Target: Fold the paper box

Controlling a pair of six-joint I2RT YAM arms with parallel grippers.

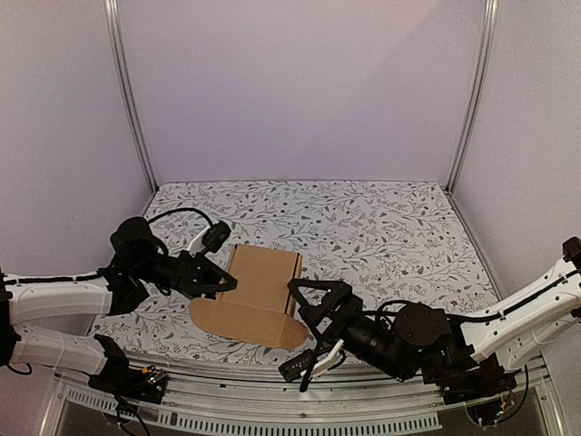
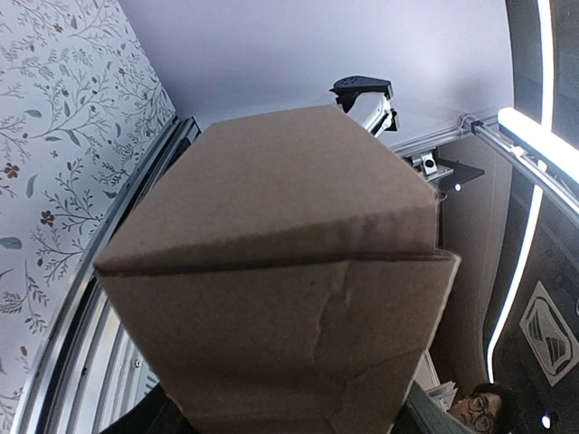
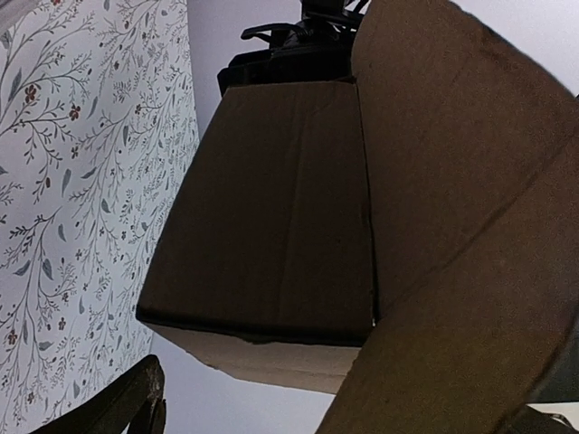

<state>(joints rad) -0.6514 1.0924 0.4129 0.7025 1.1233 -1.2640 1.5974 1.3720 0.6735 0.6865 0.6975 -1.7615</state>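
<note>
Braced for the next fold
Left gripper [image 1: 218, 263] is closing on the paper box [image 1: 263, 282] near the desk's [image 1: 390, 227] front edge, so the wide-spread right gripper [image 1: 295, 331] can probably push the flap [image 1: 263, 329].

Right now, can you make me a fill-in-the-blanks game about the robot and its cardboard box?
1. The paper box is ___ in colour.
2. It sits ___ the left gripper and the right gripper.
3. The right gripper's jaws stand wide ___.

Missing words: brown; between; open.
</note>
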